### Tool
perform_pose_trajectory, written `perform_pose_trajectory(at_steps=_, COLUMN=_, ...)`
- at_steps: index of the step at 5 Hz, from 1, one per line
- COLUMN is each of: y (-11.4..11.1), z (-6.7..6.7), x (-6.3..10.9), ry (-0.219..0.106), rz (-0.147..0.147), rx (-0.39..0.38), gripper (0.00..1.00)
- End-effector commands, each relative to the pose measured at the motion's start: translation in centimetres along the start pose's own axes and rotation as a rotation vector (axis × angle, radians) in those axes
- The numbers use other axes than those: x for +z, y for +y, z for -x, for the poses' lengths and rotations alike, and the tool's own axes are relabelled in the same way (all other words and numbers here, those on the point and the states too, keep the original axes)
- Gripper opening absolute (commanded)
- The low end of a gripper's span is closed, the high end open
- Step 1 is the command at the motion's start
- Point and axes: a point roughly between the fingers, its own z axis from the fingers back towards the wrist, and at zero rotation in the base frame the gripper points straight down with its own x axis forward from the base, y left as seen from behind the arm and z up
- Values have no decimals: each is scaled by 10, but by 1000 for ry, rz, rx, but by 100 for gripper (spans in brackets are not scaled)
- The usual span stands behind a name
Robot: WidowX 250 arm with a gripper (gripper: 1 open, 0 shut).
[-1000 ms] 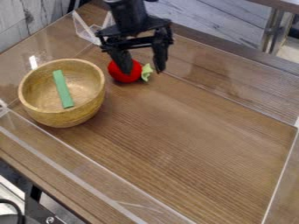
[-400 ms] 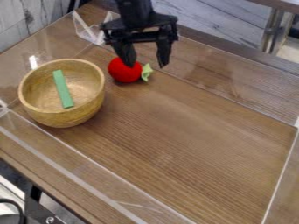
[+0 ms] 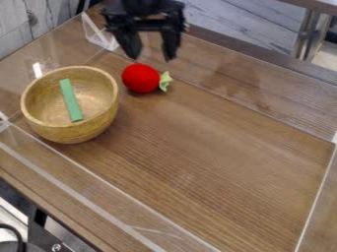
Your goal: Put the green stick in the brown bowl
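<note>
Since the last couple of pictures, the arm has drawn back toward the top edge of the view, and the gripper (image 3: pixel 145 48) is blurry enough that I'd say it's moving right now. What hasn't moved is the green stick (image 3: pixel 71 100), which is lying inside the brown bowl (image 3: pixel 101 120), same spot as before. So imo the actual job is done and this is just the arm getting out of the way. I don't see anything left to do except finish backing off without clipping stuff.

Pose-wise, it's reaching in from the top of the picture, up past the red toy (image 3: pixel 141 79) and well apart from the stick. The fingers are spread wide with nothing I can make out between them, so it's open and empty-handed. Exact wrist angle? Can't tell with that smear. The toy is on the table (image 3: pixel 231 138) just beside the bowl, so that'd be my only worry if the arm swings low again.
</note>
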Motion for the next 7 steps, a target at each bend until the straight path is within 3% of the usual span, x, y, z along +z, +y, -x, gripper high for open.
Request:
perform_pose_trajectory(at_steps=1, y=9, z=-16, x=22, ry=-97, rz=-23, rx=29, gripper=100)
perform_pose_trajectory(at_steps=2, y=21, z=-23, x=20, ry=-101, rz=-38, rx=77, gripper=100)
perform_pose_trajectory(at_steps=5, y=5, z=-38, x=-2, ry=-98, rz=-35, rx=114, gripper=100)
perform_pose_trajectory(at_steps=7, y=-3, z=-57, x=-22, ry=-125, rz=-40, rx=201, gripper=100)
